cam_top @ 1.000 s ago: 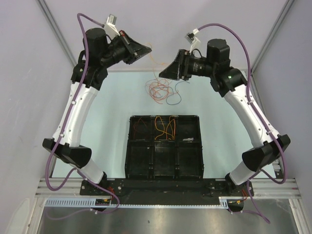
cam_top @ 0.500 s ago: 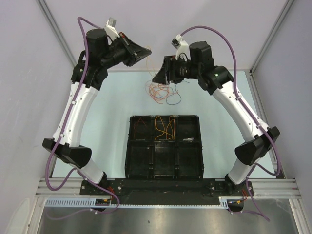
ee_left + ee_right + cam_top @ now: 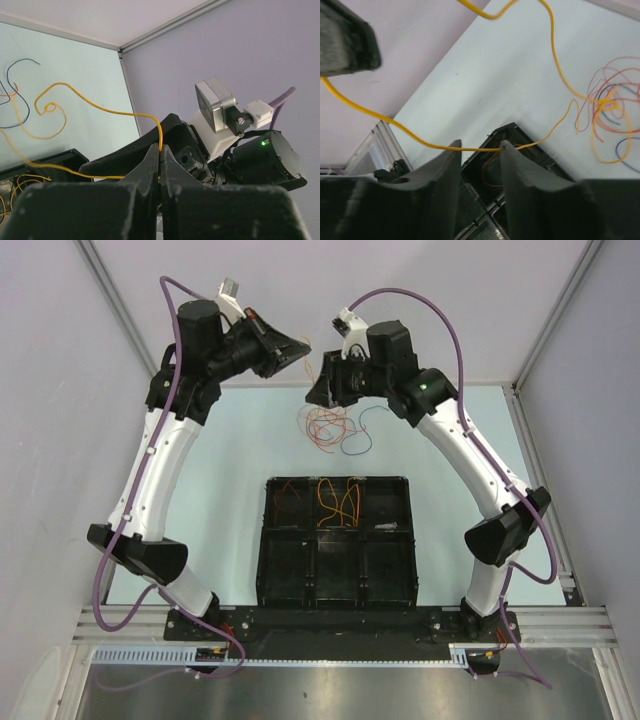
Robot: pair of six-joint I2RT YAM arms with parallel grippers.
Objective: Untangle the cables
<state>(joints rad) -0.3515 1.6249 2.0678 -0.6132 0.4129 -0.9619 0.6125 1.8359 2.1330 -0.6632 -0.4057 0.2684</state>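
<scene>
Pale table (image 3: pixel 230 460), black compartment tray (image 3: pixel 338 570) at frame centre with orange and red wires in its upper compartments. The loose cables (image 3: pixel 328 425) lie tangled on the table just above the tray, upper centre. Left gripper (image 3: pixel 160 150), upper left of centre, is clamped tight on one orange-yellow strand (image 3: pixel 100 102); right gripper (image 3: pixel 479 145), close beside it, has jaws apart with an orange-yellow strand crossing the gap at the tips.

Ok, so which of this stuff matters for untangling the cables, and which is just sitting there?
Job: tangle of cables; yellow cable, pinched in the left gripper and passing through the open right gripper.
Just there: tray, likely for sorted cables; tray cables lying in it; purple hoses on the arms.
</scene>
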